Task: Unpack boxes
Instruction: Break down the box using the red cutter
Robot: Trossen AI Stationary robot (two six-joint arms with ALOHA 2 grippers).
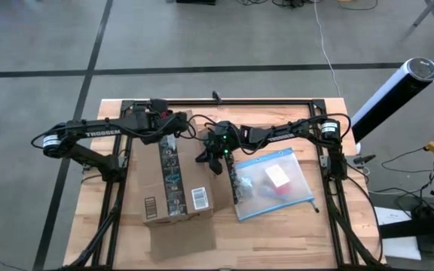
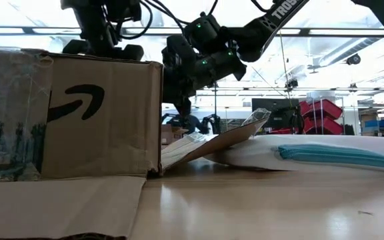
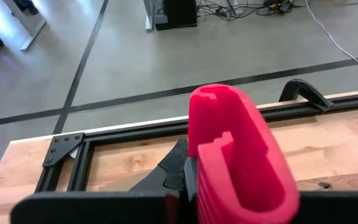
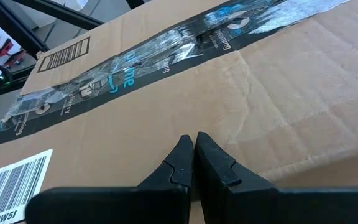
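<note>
- Box [image 1: 173, 184]: a brown corrugated carton stands on the left half of the wooden worktop [image 1: 277, 233], between the two arms. Its long axis runs from the far edge of the worktop toward the near edge. A dark printed tape strip [image 4: 142, 56] lies along that axis, over the centre seam. A white barcode label [image 1: 200, 199] sits near the end closer to the near edge.
- Progress, as a judgement: the top appears still sealed, since the tape shows unbroken in the right wrist view. A loose cardboard flap [image 1: 179, 239] lies flat on the worktop at the near end. The box is already open on its underside, where flaps are spread out; only the upper seam seems to remain uncut.
- Left end effector [image 1: 159, 114]: it hovers over the far end of the box and is clamped on a small red tool [image 3: 238, 155], which fills the left wrist view.
- Right end effector [image 4: 195, 155]: it is poised just above the box top at the right edge, fingers pressed together and holding nothing.
- Clear pouch [image 1: 272, 183]: a blue-edged plastic bag lies right of the box, with a small red-and-white item visible inside it.
</note>
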